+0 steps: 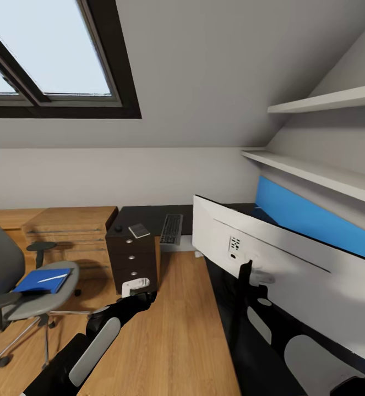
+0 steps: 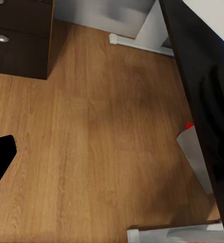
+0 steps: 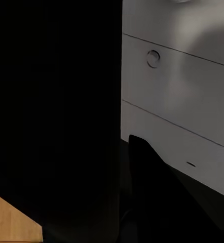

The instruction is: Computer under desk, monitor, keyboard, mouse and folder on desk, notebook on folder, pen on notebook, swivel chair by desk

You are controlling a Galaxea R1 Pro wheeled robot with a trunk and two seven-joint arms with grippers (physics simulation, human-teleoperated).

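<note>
The monitor (image 1: 292, 275) stands on the glossy black surface (image 1: 232, 308) at the head view's right, its white back to the camera and its upper right corner cut off by the frame. Beyond it the keyboard (image 1: 172, 229) lies on the far wing of the surface, with the notebook (image 1: 139, 230) near it above the drawers (image 1: 131, 263); a small dark object (image 1: 118, 227) beside the notebook is too small to identify. The folder (image 1: 43, 280) rests on the chair (image 1: 17, 286) seat at left, the pen (image 1: 54, 278) lying on it; the chair's back is cut off by the frame.

The left arm (image 1: 102, 333) reaches over the floor (image 2: 102, 136) toward the drawers; its pincer (image 1: 135, 286) is a black shape, so I cannot tell whether it is released or clenched. The right wrist view is mostly black, with a white panel (image 3: 178, 91) close by; the right pincer's state cannot be told.
</note>
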